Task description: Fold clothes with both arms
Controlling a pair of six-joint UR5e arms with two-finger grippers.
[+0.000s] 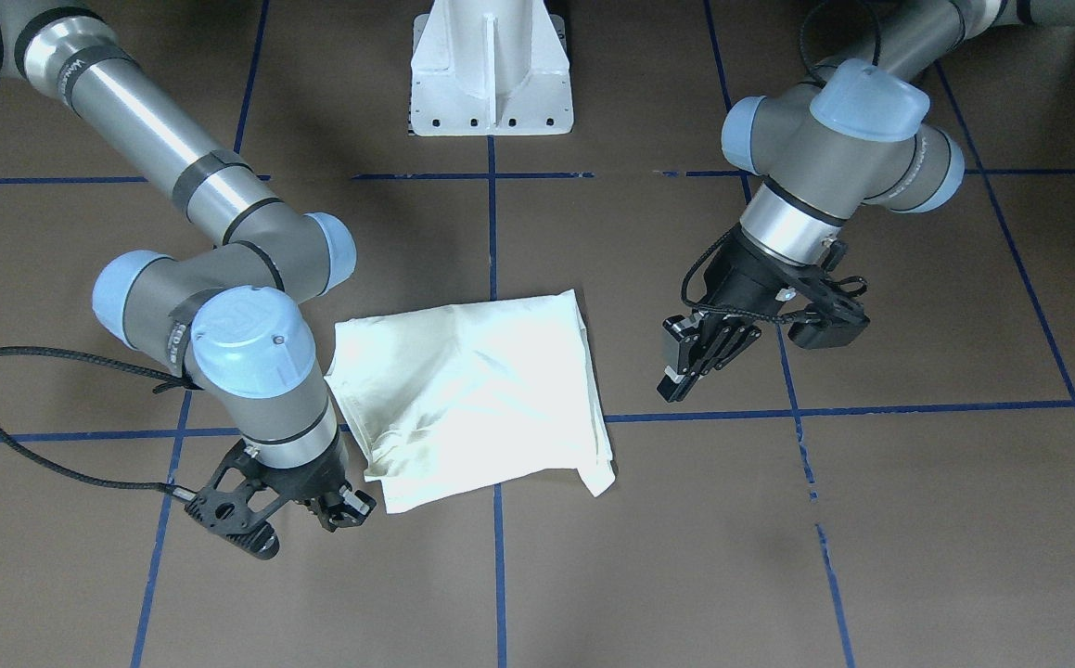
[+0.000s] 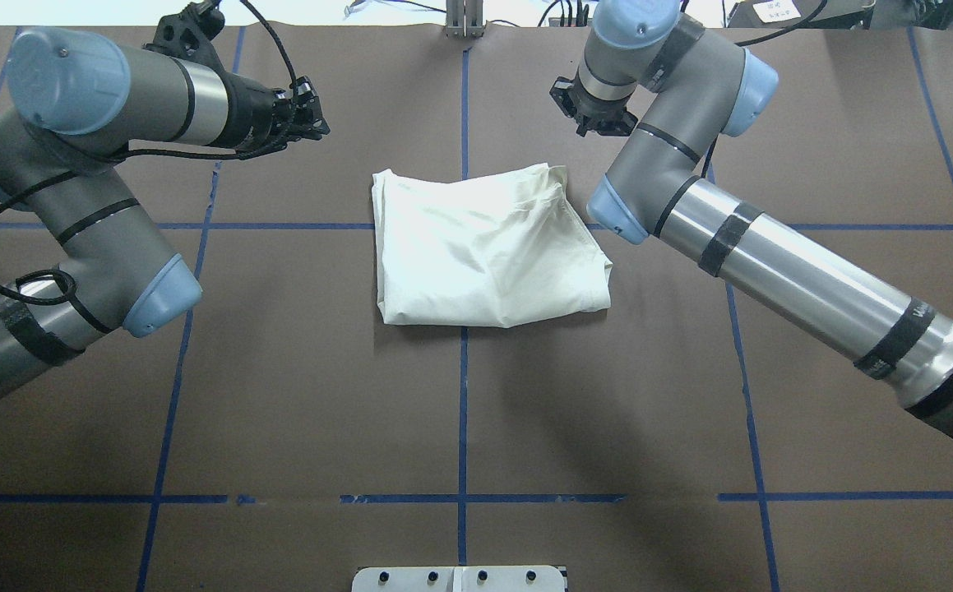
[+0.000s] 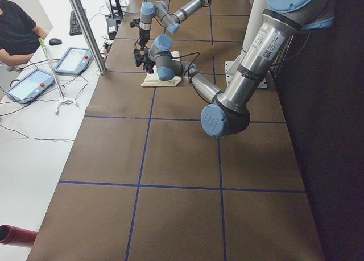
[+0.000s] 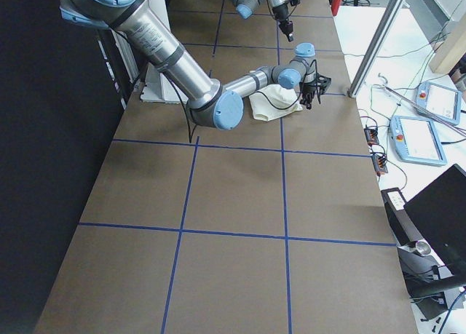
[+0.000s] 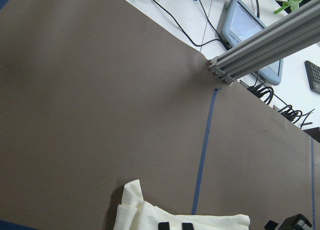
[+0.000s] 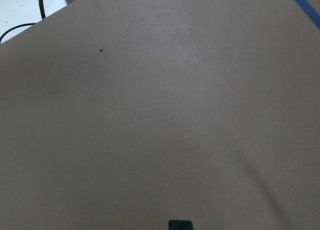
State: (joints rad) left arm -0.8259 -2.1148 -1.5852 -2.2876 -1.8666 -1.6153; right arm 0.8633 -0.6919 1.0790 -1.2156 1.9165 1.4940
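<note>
Item: one cream-white shirt (image 2: 484,247), folded into a rough rectangle with several layers and soft creases, lying flat on the table (image 2: 320,395). No print shows on the upturned side. It sits about midway between the table's left and right ends, nearer the operators' edge than the robot's edge, across a line of blue tape (image 2: 464,427). One corner on the operators' side hangs out past the fold as a small flap. Table: brown surface, divided into squares by the tape. Left arm (image 2: 90,238): grey-silver with light-blue caps and a looped black cable, elbow bent, reaching toward the operators' edge. Left hand (image 1: 673,388): held above the table off the shirt's left side, apart from the cloth and tilted toward it. The left wrist view shows its two tips with a narrow gap between them and nothing held, the shirt's edge lying below. Right arm (image 2: 772,263): comes in from the table's right end, wrist turned down. Right hand (image 1: 344,508): poised just beside the shirt's right corner on the operators' side, clear of the cloth. Its tips are pressed together and empty in the right wrist view, with only bare table beneath. Other: white pedestal (image 1: 491,70) at the middle of the robot's edge; an aluminium post (image 5: 270,49) at the operators' edge; two tablets (image 3: 71,59) on the white bench beyond that edge.
</note>
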